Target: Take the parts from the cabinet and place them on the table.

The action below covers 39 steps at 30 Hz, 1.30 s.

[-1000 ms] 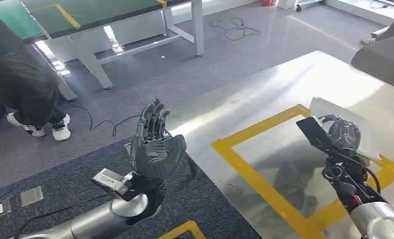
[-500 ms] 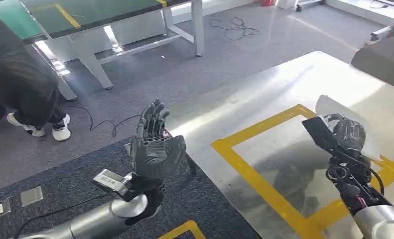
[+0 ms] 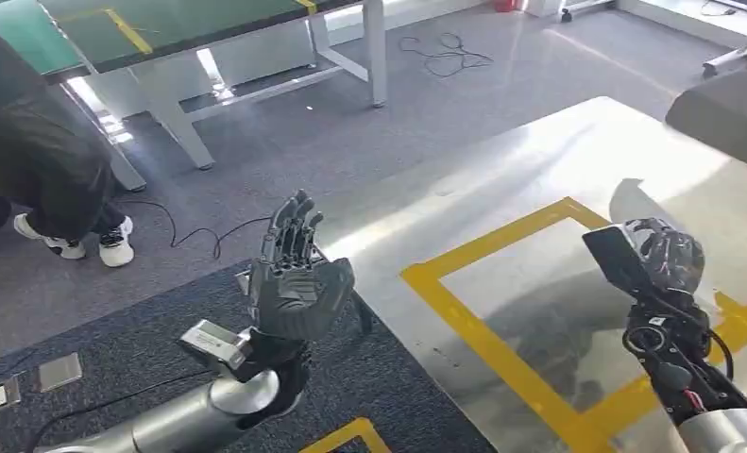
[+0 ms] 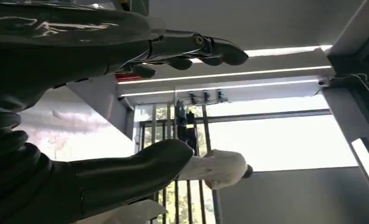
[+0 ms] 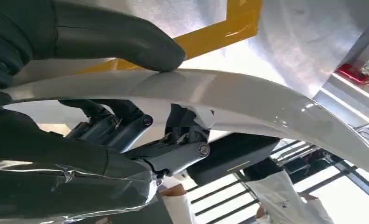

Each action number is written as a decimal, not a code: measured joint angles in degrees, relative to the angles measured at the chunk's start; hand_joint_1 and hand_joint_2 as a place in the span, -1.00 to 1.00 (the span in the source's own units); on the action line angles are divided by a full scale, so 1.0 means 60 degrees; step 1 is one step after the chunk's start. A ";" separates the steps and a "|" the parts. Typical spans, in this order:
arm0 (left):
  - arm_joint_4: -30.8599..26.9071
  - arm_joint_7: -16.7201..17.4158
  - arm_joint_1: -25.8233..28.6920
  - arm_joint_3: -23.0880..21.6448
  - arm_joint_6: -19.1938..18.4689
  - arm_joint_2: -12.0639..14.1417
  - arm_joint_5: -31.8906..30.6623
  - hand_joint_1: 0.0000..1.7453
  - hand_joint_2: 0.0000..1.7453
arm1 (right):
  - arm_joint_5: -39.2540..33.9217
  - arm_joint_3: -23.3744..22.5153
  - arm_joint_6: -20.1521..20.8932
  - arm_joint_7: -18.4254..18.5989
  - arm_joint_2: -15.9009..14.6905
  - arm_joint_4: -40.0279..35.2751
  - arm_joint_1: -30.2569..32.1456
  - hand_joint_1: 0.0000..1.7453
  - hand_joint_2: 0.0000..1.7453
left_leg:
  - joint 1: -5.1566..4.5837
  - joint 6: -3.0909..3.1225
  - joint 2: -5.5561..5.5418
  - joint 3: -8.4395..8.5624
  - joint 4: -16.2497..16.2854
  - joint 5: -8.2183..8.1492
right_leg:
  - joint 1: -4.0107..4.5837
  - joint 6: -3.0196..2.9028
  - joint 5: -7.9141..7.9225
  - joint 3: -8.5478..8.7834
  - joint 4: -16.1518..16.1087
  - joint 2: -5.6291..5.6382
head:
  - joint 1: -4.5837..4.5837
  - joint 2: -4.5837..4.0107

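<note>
Now right hand (image 3: 670, 257) gripping a curved white part (image 5: 247, 100) over the table's (image 3: 501, 179) yellow-taped area, left hand (image 3: 294, 283) empty, fingers spread, no readable writing

The table (image 3: 539, 189) stands on the right; a workbench (image 3: 190, 38) lies beyond it on the left, with a person (image 3: 39, 160) beside that

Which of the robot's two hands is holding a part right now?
The right hand, over the yellow-taped table, grips the curved white part. The left hand is raised, holding nothing, fingers straight.

No legible text on anything
</note>
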 joint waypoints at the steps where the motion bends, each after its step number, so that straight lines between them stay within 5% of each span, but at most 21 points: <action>1: 0.0000 -0.0007 0.0000 0.0000 0.0000 0.0000 0.0000 -1.00 1.00 | 0.0000 -0.0018 0.0000 -0.0018 -0.0011 -0.0047 0.0018 1.00 1.00 | 0.0000 0.0000 0.0000 0.0000 0.0000 0.0000 | 0.0000 0.0000 0.0000 0.0000 0.0000 0.0000 | 0.0000 0.0000; 6: 0.0004 -0.0015 0.0000 0.0000 0.0000 0.0000 0.0004 -1.00 1.00 | 0.0000 -0.0051 0.0000 -0.0033 -0.0051 -0.0248 0.0094 1.00 1.00 | 0.0000 0.0000 0.0000 0.0000 0.0000 0.0000 | 0.0000 0.0000 0.0000 0.0000 -0.0001 0.0000 | 0.0000 0.0000; 7: 0.0000 -0.0015 0.0000 0.0000 0.0000 0.0000 0.0004 -1.00 1.00 | 0.0000 -0.0055 0.0000 -0.0033 -0.0055 -0.0284 0.0110 -1.00 -1.00 | 0.0000 0.0000 0.0000 0.0000 0.0000 0.0000 | 0.0000 0.0000 0.0000 0.0000 -0.0001 0.0000 | 0.0000 0.0000; 39: 0.0011 -0.0277 -0.0004 0.0000 0.0000 -0.0011 0.0255 -1.00 1.00 | -0.0157 -0.0222 0.0007 -0.0343 -0.0069 -0.0634 0.0295 -1.00 -1.00 | 0.0000 0.0000 0.0001 0.0001 -0.0002 0.0000 | 0.0000 0.0000 0.0000 0.0002 -0.0006 0.0000 | 0.0000 0.0000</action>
